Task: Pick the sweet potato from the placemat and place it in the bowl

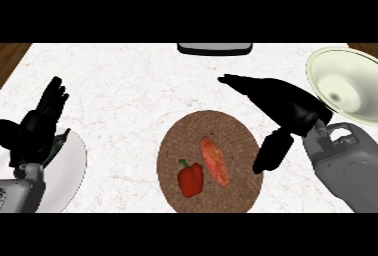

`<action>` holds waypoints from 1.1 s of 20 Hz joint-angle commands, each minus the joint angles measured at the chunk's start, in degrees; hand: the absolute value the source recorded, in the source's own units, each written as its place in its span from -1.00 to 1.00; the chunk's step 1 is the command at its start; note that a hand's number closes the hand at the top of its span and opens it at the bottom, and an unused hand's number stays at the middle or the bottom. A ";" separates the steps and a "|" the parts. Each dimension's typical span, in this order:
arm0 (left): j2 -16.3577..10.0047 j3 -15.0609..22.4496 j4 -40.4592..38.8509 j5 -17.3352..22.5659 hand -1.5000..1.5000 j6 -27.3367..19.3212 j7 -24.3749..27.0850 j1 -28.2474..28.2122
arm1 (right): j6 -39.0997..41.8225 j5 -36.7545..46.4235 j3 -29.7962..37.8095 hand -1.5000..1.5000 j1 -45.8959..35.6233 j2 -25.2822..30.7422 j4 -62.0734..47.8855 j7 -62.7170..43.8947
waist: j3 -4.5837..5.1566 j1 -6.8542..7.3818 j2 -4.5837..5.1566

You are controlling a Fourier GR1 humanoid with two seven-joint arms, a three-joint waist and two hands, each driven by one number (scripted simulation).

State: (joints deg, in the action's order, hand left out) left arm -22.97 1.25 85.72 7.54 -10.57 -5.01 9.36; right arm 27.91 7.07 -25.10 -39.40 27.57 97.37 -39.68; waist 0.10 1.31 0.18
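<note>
Head view: the sweet potato point(214, 161) is seen lying on the round brown placemat point(214, 125), its long axis running roughly near-to-far, just beside a red bell pepper point(191, 179) on its left; nothing is grasped yet. The right hand point(291, 107) is held above the desk point(133, 90) at the placemat's right rim, fingers point(244, 84) released and stretched toward the far left, thumb hanging by the mat's edge. The left hand point(40, 122) is parked at the left edge, fingers up and released, with a white plate point(74, 170) by it. Step judged in hand: approach for the pick. The right hand should be brought left and down over the sweet potato's middle, with the wrist turned so that fingers and thumb close across the narrow width, not along the length. The pepper is close enough to be nudged, so it should be kept clear. The bowl point(347, 85) sits at the far right, on the carrying hand's side. Count: one sweet potato, one pepper, one placemat, one bowl, one plate, one dark object point(214, 48) at the far edge, two hands.
</note>
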 commanded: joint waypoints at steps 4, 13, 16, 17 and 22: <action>1.32 -0.48 0.37 -0.62 0.00 0.56 -0.45 -0.87 | 9.33 -1.21 -2.60 -1.00 -2.62 -5.48 -8.87 -0.77 | -0.07 -0.79 -0.14; 0.72 -2.05 3.89 -1.10 0.00 1.77 -1.47 -2.05 | 17.37 1.45 -6.17 -1.00 -4.65 -10.54 -18.04 -5.02 | -0.09 -0.67 -0.20; 2.73 -2.05 0.33 -3.04 0.00 0.78 -1.30 0.06 | 17.16 6.19 -6.13 -1.00 -4.78 -12.44 -16.03 -4.56 | -0.09 -1.06 -0.19; 2.22 -2.14 3.42 -3.35 0.00 0.88 -0.45 -2.61 | 12.24 11.90 -8.88 -1.00 -0.31 -10.89 -14.64 1.33 | -0.11 -0.92 -0.19; 1.02 -5.02 2.35 -0.59 0.00 4.30 -1.71 -2.07 | 7.45 20.34 -11.13 -1.00 -0.17 -14.44 -15.60 3.55 | -0.10 -0.90 -0.19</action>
State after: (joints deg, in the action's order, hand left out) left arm -20.75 -1.44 87.64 5.18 -8.84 -6.43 8.43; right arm 38.46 21.36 -34.13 -41.57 15.70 81.53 -37.08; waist 0.00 0.42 0.03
